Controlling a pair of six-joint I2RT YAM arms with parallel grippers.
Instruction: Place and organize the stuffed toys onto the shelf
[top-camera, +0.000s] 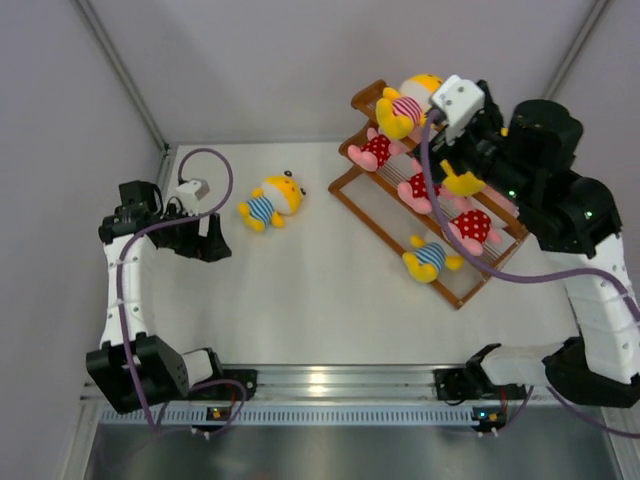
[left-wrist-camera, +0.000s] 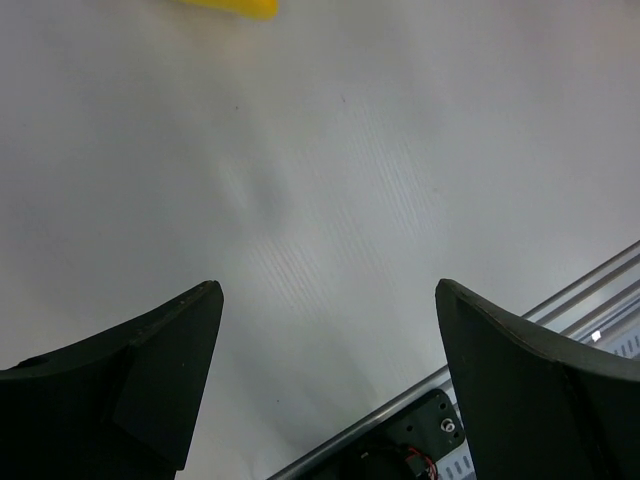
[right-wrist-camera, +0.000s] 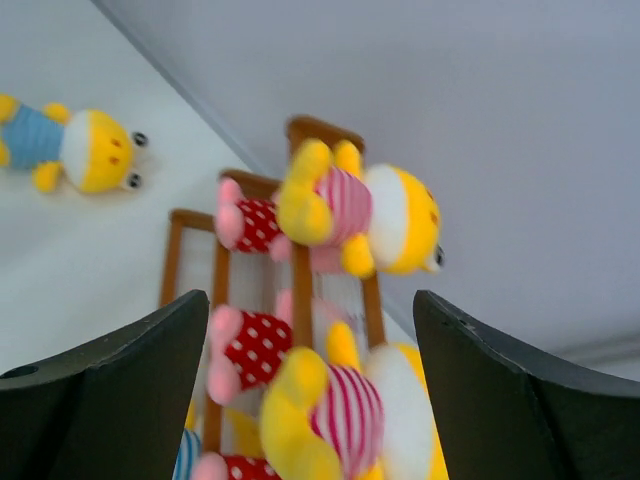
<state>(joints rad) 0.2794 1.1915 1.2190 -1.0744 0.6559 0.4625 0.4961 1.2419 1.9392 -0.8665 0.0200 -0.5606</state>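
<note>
Leftmost, the left arm sits folded low over the tabletop. Its fingers are spread wide with nothing between them, and its wrist view shows only bare surface below and a sliver of yellow at the top edge. The fingers point at bare surface beside a blue-striped toy, which lies on the tabletop just beyond them, untouched. This appears to be the one toy not yet shelved, and the right arm looks free to take it. Open room surrounds the toy on all sides, though the side wall stands close behind the arm.

Further right, the shelf stands slantwise toward the far right corner. It carries a pink-striped toy at its top end, three red dotted toys down the tiers, and a second blue-striped toy on the lowest tier. The left stretch of that tier shows bare rods, probably the best vacancy.

The right arm hangs over the upper tiers and hides part of them. Its fingers are spread, flanking without touching another pink-striped toy, which looks to be resting on the shelf rather than held. Clearance is tight here, as any lift must avoid the neighbouring toys and the shelf's top rail.
</note>
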